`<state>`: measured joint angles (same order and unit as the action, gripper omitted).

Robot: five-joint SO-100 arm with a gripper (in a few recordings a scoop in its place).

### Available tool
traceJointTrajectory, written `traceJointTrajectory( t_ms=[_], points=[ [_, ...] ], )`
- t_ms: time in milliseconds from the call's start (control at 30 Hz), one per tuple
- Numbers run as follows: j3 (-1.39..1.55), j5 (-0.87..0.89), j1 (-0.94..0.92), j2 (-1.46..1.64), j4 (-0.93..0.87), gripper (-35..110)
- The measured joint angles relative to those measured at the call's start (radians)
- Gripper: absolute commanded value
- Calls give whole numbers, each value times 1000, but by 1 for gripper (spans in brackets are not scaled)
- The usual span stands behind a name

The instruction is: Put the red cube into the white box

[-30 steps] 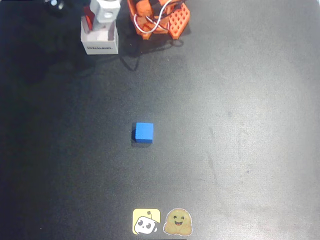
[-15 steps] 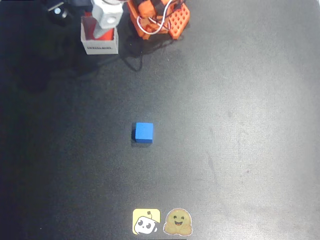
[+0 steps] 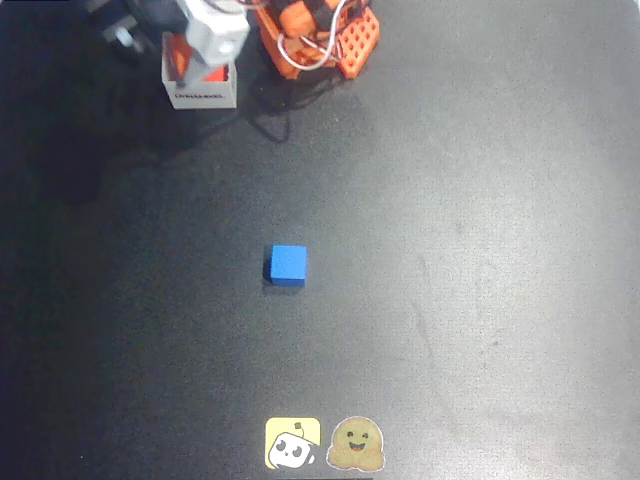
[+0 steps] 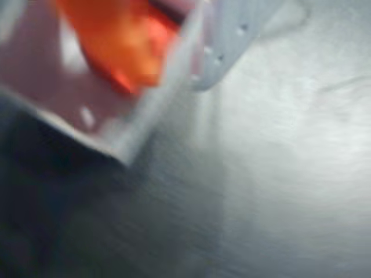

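Now your end effector sits higher toward the top edge of the overhead view than a second ago, above the white box. You can see the red cube as a blurred orange shape inside the box walls in the wrist view; whether the fingers are spread or pinching it, you cannot tell. Elsewhere on the dark surface, the blue cube lies unmoved, well apart from the box, and two stickers sit near the bottom edge.

Small orange-red cube sitting inside the white open-topped cardboard box top left, solid blue cube mid-table, well apart.
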<state>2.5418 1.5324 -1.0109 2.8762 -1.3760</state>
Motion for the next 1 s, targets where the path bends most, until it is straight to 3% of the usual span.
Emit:
traceJointTrajectory(
  t_ms=[167, 533, 767, 1000],
  points=[
    [-2, -135, 198, -15, 110, 0],
    [-35, -173, 713, 0, 218, 0],
    [-34, -215, 876, 38, 209, 0],
    [124, -224, 963, 279, 206, 0]
  ],
)
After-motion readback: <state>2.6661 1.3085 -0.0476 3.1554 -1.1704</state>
